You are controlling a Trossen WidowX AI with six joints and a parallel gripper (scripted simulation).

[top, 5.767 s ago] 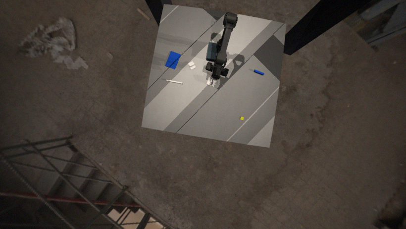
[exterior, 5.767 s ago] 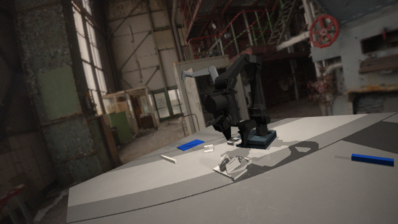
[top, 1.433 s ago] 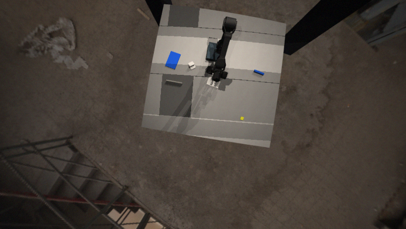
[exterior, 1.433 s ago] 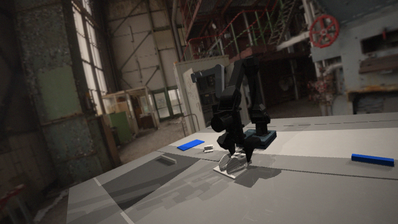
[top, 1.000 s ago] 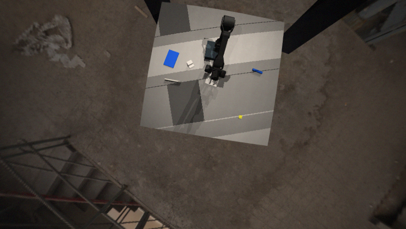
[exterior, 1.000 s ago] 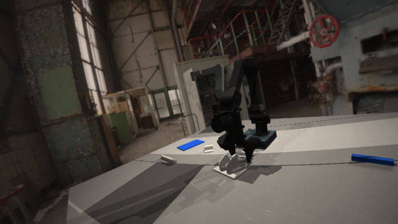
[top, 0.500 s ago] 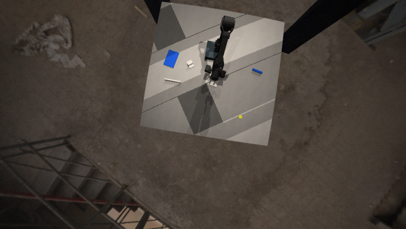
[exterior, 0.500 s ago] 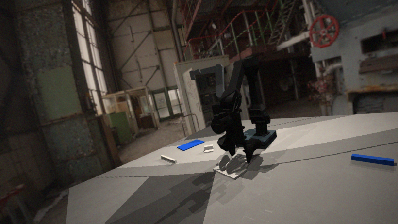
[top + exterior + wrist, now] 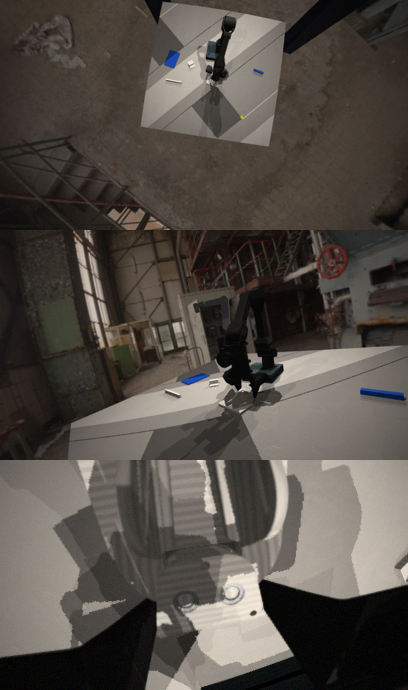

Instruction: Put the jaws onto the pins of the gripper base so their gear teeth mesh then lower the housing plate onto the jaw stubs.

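My gripper (image 9: 214, 78) (image 9: 247, 393) (image 9: 206, 591) points down and is shut on the housing plate (image 9: 215, 616), with a black fingertip at either side of it. The plate has two large ringed holes, with round ends showing in them, and small corner holes. The left jaw (image 9: 229, 397) (image 9: 131, 515) and the right jaw (image 9: 242, 399) (image 9: 256, 510) stand side by side on the pale gripper base (image 9: 208, 82) (image 9: 229, 407), reaching out from under the plate. The gear teeth and pins are hidden. Whether the plate lies fully level on the stubs I cannot tell.
A blue plate (image 9: 172, 58) (image 9: 195, 379), a small white bracket (image 9: 190, 64) (image 9: 213, 383) and a white bar (image 9: 173, 80) (image 9: 172, 393) lie left of the gripper. A blue bar (image 9: 258, 71) (image 9: 381, 394) lies right. A yellow block (image 9: 241, 117) lies near the front edge.
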